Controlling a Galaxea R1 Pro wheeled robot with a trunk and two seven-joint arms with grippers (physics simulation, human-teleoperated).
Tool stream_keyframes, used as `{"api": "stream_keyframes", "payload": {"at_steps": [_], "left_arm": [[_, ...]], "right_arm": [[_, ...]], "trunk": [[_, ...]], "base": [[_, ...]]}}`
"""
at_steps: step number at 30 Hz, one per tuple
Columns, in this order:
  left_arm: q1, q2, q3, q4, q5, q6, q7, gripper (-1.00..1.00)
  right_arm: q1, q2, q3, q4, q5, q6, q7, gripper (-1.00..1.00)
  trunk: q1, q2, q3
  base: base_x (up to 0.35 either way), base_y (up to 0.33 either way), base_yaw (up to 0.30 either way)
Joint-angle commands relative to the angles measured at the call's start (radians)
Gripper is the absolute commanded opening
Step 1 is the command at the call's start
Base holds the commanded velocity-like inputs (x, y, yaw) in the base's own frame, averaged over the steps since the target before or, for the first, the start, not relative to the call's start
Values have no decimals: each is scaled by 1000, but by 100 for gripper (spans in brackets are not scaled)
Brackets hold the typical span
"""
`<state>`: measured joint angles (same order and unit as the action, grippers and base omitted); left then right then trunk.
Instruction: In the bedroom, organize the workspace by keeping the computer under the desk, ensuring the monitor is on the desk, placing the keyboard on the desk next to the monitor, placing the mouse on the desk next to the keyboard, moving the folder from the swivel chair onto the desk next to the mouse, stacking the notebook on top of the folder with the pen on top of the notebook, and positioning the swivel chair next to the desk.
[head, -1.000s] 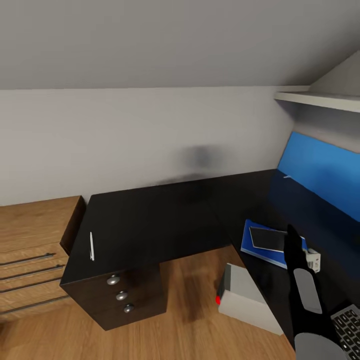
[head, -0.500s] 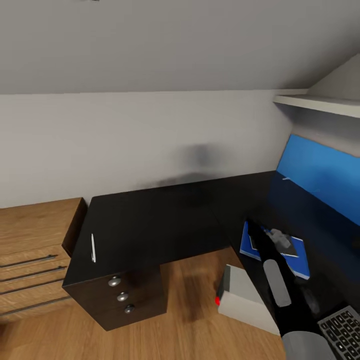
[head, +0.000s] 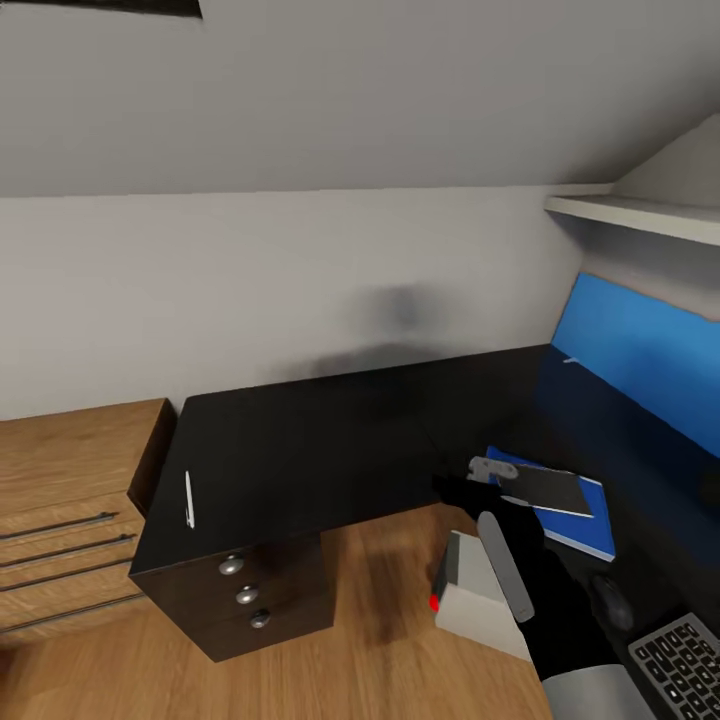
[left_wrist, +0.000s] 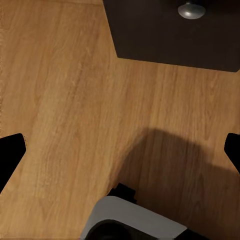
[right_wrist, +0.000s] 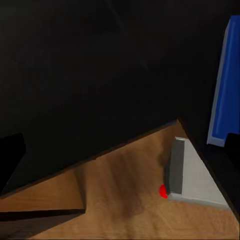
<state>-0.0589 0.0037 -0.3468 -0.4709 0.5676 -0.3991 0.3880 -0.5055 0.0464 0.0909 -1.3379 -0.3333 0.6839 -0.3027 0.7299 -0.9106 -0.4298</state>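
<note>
The black desk (head: 300, 440) runs along the wall and turns the corner at the right. A white pen (head: 188, 498) lies near its left end. The blue folder (head: 575, 525) lies on the right wing with the dark notebook (head: 545, 488) on top. My right gripper (head: 462, 482) hovers open by the desk's inner corner, left of the folder; the right wrist view (right_wrist: 120, 155) looks down on the desk top (right_wrist: 90, 75), the folder's edge (right_wrist: 222, 90) and the computer (right_wrist: 192, 177). The computer (head: 480, 595) stands on the floor below. Mouse (head: 610, 602) and keyboard (head: 685, 660) lie at the lower right. My left gripper (left_wrist: 120, 150) is open over the floor.
A light wood drawer unit (head: 70, 500) stands left of the desk. A blue wall panel (head: 640, 360) and a white shelf (head: 640, 215) sit above the right wing. Desk drawers with silver knobs (head: 245, 592) face the plank floor (head: 350, 660); one knob (left_wrist: 191, 9) is near my left gripper.
My right arm has swung left, from over the folder and notebook to the desk's inner corner. The head view has tilted up slightly. The pen, folder and notebook stay put.
</note>
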Motion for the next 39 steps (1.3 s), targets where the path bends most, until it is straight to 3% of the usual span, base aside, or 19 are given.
{"api": "stream_keyframes", "payload": {"at_steps": [1, 11, 30, 39], "left_arm": [[-1, 1, -8, 2, 6, -4, 8, 100], [-1, 1, -8, 6, 6, -5, 8, 100], [-1, -4, -8, 6, 2, -9, 10, 100], [-1, -4, -5, 6, 0, -13, 11, 100]], "right_arm": [[0, 2, 4, -28, -4, 31, -14, 100], [51, 10, 23, -85, 7, 69, -16, 100], [58, 11, 78, -95, 8, 69, -16, 100], [58, 13, 125, -92, 11, 66, -21, 100]], "trunk": [[-4, 7, 2], [-42, 77, 33], [-115, 210, 93], [-115, 210, 93]], "base": [[0, 0, 0], [0, 0, 0], [0, 0, 12], [0, 0, 236]]}}
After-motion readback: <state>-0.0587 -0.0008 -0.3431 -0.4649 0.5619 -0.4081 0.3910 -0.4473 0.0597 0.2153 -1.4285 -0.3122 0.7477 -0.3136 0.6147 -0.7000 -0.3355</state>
